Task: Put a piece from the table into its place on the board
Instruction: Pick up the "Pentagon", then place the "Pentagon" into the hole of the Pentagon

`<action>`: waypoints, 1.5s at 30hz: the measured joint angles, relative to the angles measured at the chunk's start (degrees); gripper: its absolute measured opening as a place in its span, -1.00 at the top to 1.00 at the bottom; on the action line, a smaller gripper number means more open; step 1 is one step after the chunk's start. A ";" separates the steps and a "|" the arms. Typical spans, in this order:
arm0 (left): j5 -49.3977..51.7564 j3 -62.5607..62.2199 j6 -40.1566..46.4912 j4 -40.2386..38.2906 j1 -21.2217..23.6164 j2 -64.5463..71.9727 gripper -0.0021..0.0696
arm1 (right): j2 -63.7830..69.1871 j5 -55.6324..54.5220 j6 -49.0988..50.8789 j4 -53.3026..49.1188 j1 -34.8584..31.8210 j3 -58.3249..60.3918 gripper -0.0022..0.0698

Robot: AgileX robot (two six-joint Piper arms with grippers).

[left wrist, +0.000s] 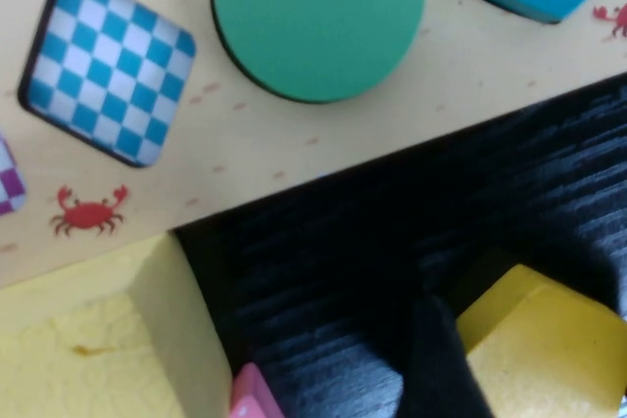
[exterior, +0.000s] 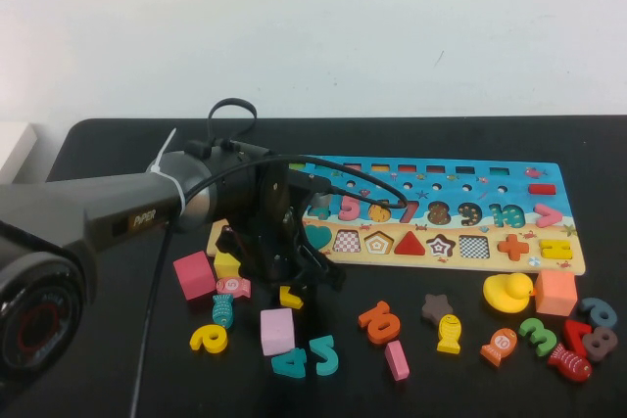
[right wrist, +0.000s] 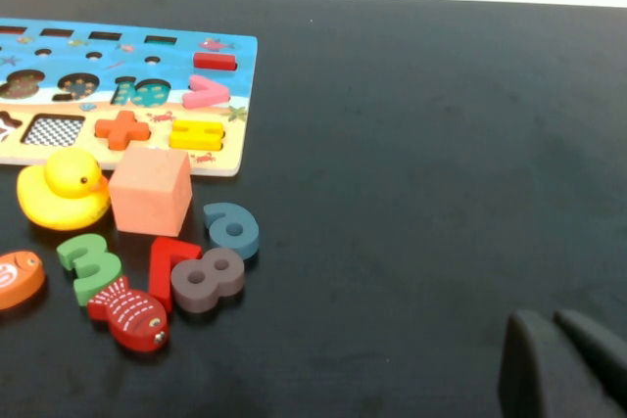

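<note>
Low over the matte black worktop (exterior: 108,379), just below the long wooden puzzle board (exterior: 563,263), the left tool (exterior: 284,276) stands with jaws apart around the small flat yellow wooden pentagon (exterior: 291,298). Closing should be centred and square on its edges. The right tool (right wrist: 566,364) rests aside, jaws together.

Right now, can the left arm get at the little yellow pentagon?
Probably yes: the left gripper hangs open right over the piece on the table, with nothing covering it. The right gripper sits shut over the table past the board.
</note>
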 joint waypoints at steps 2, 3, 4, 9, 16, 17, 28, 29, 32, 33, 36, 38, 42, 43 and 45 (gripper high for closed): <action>0.00 0.00 0.00 0.00 0.00 0.00 0.01 | 0.00 0.00 0.00 0.00 0.00 0.00 0.89; 0.00 0.00 0.00 0.00 0.00 0.00 0.04 | 0.00 0.00 0.00 0.00 0.00 0.00 0.89; 0.00 0.00 0.00 -0.12 0.00 0.00 0.05 | 0.00 0.00 0.00 0.00 0.00 0.00 0.89; 0.00 0.00 0.00 -1.71 0.00 0.00 0.05 | 0.00 0.00 0.00 0.00 0.00 0.00 0.89; -0.10 -0.27 0.44 -4.49 0.00 -0.20 0.05 | 0.00 0.00 0.00 0.00 0.00 0.00 0.89; -0.10 -0.83 1.16 -5.40 0.00 -0.25 0.05 | 0.00 0.00 0.00 0.00 0.00 0.00 0.89; 1.06 -14.76 6.56 -12.05 -0.18 0.22 0.05 | 0.00 0.00 0.00 0.00 0.00 0.00 0.89; 1.37 -16.13 8.08 -13.25 -0.18 0.53 0.05 | 0.00 0.00 0.00 0.00 0.00 0.00 0.89; 1.03 -18.23 14.85 -18.20 -0.18 2.10 0.05 | 0.00 0.00 0.00 0.00 0.00 0.00 0.89; 0.45 -18.29 16.59 -20.27 -0.18 2.51 0.05 | 0.00 0.00 0.00 0.00 0.00 0.00 0.89; -2.11 -18.29 20.88 -25.32 -0.18 3.63 0.05 | 0.00 0.00 0.00 0.00 0.00 0.00 0.89; -3.33 -18.29 23.14 -26.95 -0.23 4.32 0.05 | 0.00 0.00 0.00 0.00 0.00 0.00 0.89; -5.42 -18.42 22.27 -27.59 -0.32 5.11 0.05 | 0.00 0.00 0.00 0.00 0.00 0.00 0.89; -5.82 -18.58 20.56 -26.98 -0.32 5.38 0.05 | 0.00 0.00 0.00 0.00 0.00 0.00 0.89; -5.91 -19.09 17.00 -24.26 -0.46 6.00 0.05 | 0.00 0.00 0.00 0.00 0.00 0.00 0.89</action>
